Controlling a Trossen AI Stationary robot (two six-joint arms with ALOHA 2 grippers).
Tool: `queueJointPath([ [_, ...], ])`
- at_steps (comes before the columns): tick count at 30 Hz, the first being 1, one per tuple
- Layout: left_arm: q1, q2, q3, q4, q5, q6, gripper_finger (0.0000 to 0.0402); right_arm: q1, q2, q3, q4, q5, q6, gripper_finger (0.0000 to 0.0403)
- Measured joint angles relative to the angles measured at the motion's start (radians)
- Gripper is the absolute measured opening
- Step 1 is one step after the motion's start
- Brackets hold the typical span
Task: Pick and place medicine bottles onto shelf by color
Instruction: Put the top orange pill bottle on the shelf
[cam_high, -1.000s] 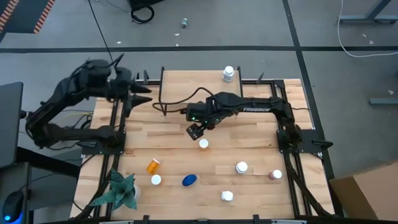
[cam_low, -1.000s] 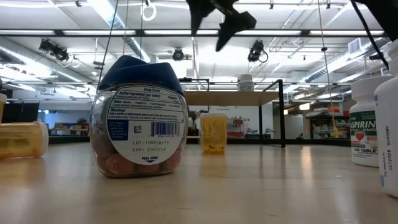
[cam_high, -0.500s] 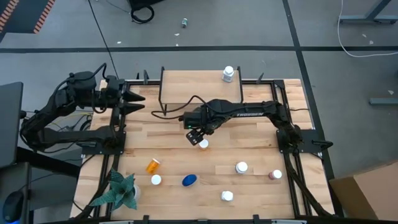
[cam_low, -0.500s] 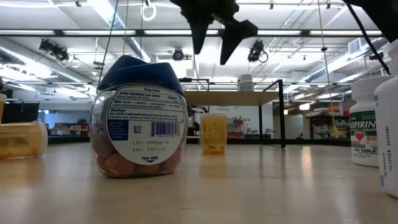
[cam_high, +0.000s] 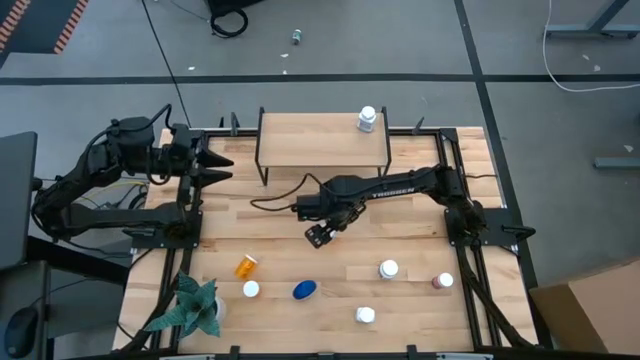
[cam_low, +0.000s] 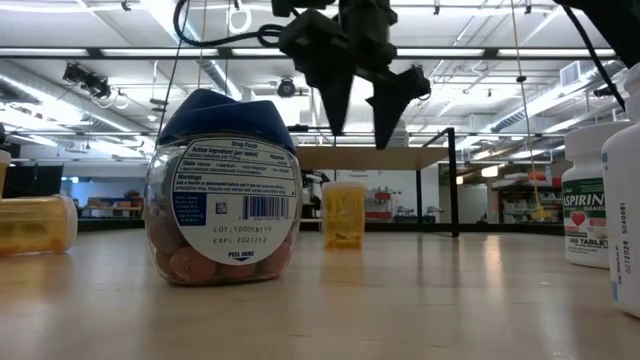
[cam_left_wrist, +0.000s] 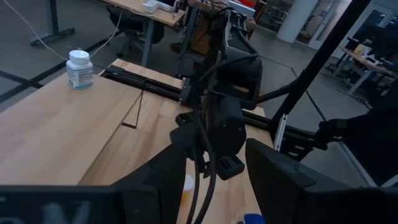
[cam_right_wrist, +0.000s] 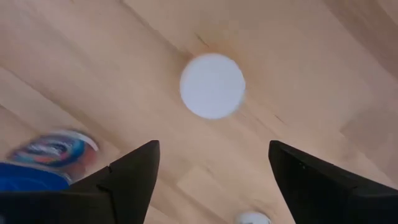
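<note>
My right gripper hangs open and points down, straight above a white-capped bottle with a yellow-orange body that stands upright on the table. Its fingers stay above the cap and touch nothing. The shelf stands at the far edge, with a white bottle on its top board. My left gripper waits open by the table's far left corner, nothing between its fingers.
Near the front edge an orange bottle lies on its side. Close by stand a white-capped one, a blue-lidded one, two white ones and a dark red one. A green plant fills the near left corner.
My right gripper has come down toward the white-capped bottle and now covers it from above; it stays open. My left gripper has drawn back a little toward the table's left edge and then kept still.
</note>
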Motion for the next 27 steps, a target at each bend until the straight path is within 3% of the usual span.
queueJointPath([
  [8, 0.0, 0.002, 0.0, -0.031, 0.0, 0.021, 0.0172, 0.0, -0.004, -0.03, 0.157, 0.038, 0.02, 0.0345],
  [14, 0.0, 0.001, 0.0, -0.054, -0.001, 0.021, 0.0172, -0.01, -0.002, -0.11, 0.142, 0.034, 0.018, 0.0366],
  [27, 0.0, 0.002, 0.001, -0.095, -0.014, 0.03, 0.0167, -0.021, -0.002, -0.126, 0.196, 0.064, 0.046, 0.0371],
])
